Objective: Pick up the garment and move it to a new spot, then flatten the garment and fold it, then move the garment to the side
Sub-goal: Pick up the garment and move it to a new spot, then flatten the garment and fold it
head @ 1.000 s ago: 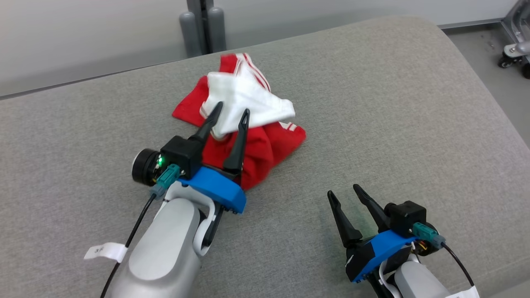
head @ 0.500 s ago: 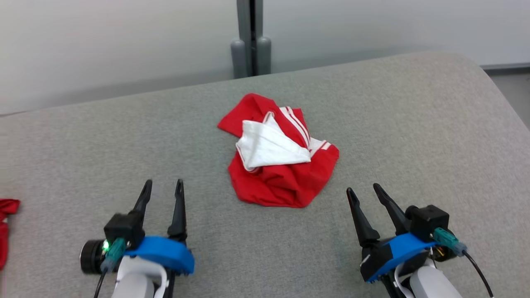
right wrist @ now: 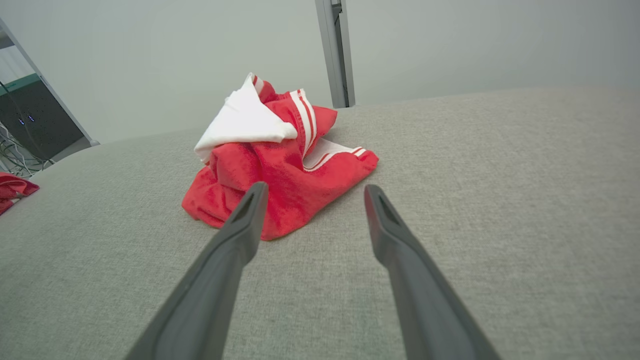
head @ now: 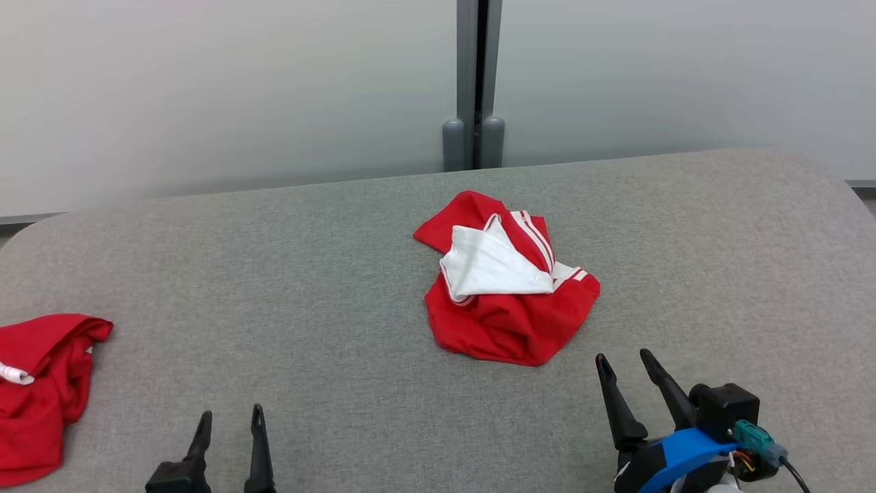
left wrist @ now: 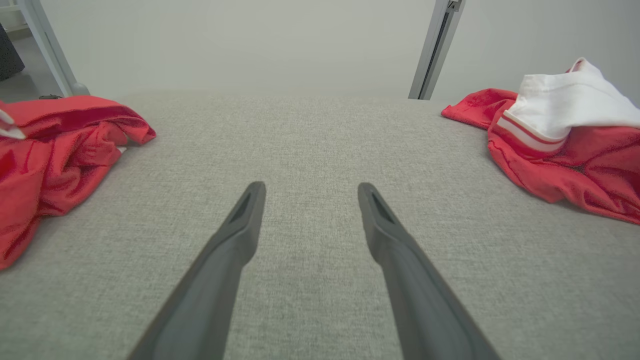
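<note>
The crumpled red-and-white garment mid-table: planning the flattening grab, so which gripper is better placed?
Probably right. The right gripper is open, close to the garment; the left gripper sits farther off, nearer a second red garment.

Red cloth garment [head: 510, 329] with white side stripes lay crumpled in a heap, white panel uppermost, near the middle of the grey fabric surface [head: 308, 274].

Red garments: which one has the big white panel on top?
The middle garment, ahead of the right gripper; the left-edge garment looks nearly all red.
</note>
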You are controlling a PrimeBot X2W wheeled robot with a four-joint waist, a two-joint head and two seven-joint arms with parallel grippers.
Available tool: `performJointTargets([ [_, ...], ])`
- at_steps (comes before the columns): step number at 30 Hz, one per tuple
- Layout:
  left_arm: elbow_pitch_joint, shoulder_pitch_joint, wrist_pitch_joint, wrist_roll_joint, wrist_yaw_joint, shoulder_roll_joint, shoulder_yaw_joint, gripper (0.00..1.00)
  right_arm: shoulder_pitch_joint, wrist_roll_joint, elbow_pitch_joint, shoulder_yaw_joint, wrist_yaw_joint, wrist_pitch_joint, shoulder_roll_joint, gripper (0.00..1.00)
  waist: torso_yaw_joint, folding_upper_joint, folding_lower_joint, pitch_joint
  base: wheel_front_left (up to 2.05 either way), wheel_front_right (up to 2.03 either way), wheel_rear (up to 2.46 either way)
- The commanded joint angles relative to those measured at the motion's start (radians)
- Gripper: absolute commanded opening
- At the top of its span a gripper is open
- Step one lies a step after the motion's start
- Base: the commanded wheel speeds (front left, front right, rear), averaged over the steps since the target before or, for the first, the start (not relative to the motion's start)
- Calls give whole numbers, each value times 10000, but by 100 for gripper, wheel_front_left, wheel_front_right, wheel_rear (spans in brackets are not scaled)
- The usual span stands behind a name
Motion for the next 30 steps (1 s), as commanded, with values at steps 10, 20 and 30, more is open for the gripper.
performJointTargets([
  [10, 47, 104, -30, 54, -231, -54, -209, 100, -210, 41, 126, 150, 1, -2, -14, 100, 318, -1, 2, 272, 0, 0, 0],
  [20, 189, -446, -30, -183, -193, -49, -767, 100, -1436, -68, 407, 421, 1, -2, -16, 100, 688, -1, 2, 1107, 0, 0, 0],
  [30, 383, -1081, -30, -329, -164, -52, -1149, 100, -3002, 1028, 1640, 78, 1, -3, -83, 100, 1357, -1, 2, 1935, 0, 0, 0],
])
